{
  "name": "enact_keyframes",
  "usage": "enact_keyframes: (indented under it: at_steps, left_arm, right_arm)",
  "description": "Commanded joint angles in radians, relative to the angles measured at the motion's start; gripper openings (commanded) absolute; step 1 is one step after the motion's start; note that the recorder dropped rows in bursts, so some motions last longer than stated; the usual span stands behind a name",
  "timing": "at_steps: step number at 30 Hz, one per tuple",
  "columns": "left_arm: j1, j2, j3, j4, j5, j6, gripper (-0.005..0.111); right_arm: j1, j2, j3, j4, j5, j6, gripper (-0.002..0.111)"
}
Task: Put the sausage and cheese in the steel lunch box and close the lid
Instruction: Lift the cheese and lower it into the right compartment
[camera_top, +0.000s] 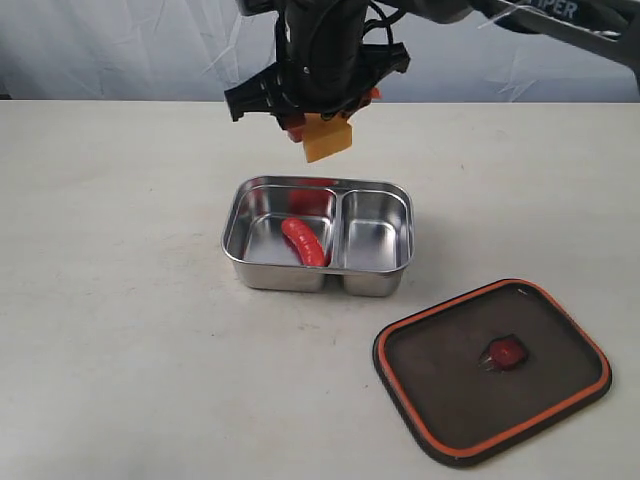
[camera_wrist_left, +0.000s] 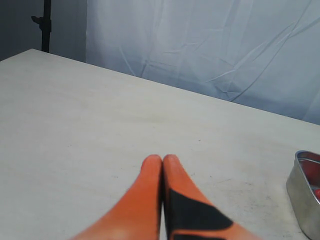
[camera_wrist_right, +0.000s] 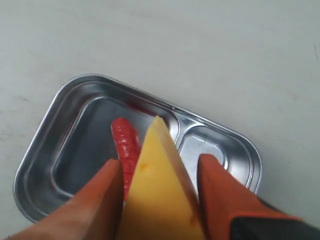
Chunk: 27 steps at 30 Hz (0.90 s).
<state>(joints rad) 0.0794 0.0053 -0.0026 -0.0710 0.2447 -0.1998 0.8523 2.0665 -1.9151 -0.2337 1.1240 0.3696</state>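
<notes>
The right claw (camera_wrist_right: 160, 165) is clamped on the cheese (camera_wrist_right: 162, 200), one orange finger on each flat face, with the thin end of the wedge pointing down past the tips. The wedge looks light and stiff, though whether it is hard plastic or firm foam is not clear from these views. Its smooth, tapering faces could let it squirt out of a pinch, so a hold on the broad faces near the thick end is the safer one. It hangs above the box (camera_top: 290, 275), near the far rim by the divider, touching nothing below. The sausage (camera_top: 304, 241) lies slanted in the larger compartment; glossy and round, it would likely roll if nudged. The smaller compartment is bare. The lid (camera_top: 440, 370) lies flat on the tabletop (camera_top: 120, 300) near the box. It is thin and probably awkward to get under, so its rim edge or the raised valve (camera_top: 503, 353) seems the best hold. The left claw (camera_wrist_left: 162, 162) is pressed together with nothing in it, high over the tabletop beside the box.
</notes>
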Motion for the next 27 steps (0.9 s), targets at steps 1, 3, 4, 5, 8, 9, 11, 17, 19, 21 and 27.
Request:
enact_keyframes:
  at_steps: [1,3,4,5,8,9,11,17,19,21,27]
  left_arm:
    - [-0.002,-0.005,0.003,0.007,-0.011,0.000,0.000]
    - [-0.002,-0.005,0.003,0.007,-0.011,0.000,0.000]
    - [-0.002,-0.005,0.003,0.007,-0.011,0.000,0.000]
    - [-0.002,-0.005,0.003,0.007,-0.011,0.000,0.000]
    - [-0.002,-0.005,0.003,0.007,-0.011,0.000,0.000]
    - [-0.002,-0.005,0.003,0.007,-0.011,0.000,0.000]
    - [-0.002,-0.005,0.003,0.007,-0.011,0.000,0.000]
    - [-0.002,-0.005,0.003,0.007,-0.011,0.000,0.000]
    - [-0.002,-0.005,0.003,0.007,-0.011,0.000,0.000]
    - [-0.002,-0.005,0.003,0.007,-0.011,0.000,0.000]
    - [-0.002,-0.005,0.003,0.007,-0.011,0.000,0.000]
  right_arm:
    - [-0.004,-0.015,0.047,0.000,0.005,-0.012,-0.001]
    - [-0.004,-0.020,0.101,0.000,-0.022,0.003,-0.001]
    - [-0.004,-0.022,0.126,0.000,-0.043,0.007,-0.001]
    - [-0.004,-0.027,0.159,0.000,-0.066,0.014,-0.001]
    - [-0.006,-0.051,0.262,-0.007,-0.147,0.064,-0.001]
    - [-0.006,-0.062,0.295,-0.012,-0.177,0.083,-0.001]
    - [-0.015,-0.087,0.350,-0.020,-0.221,0.111,-0.001]
    - [-0.074,-0.119,0.470,0.021,-0.322,0.136,-0.001]
    - [-0.084,-0.119,0.492,0.023,-0.344,0.134,-0.001]
    - [-0.084,-0.119,0.508,0.007,-0.359,0.134,-0.001]
    - [-0.084,-0.119,0.526,-0.004,-0.370,0.139,-0.001]
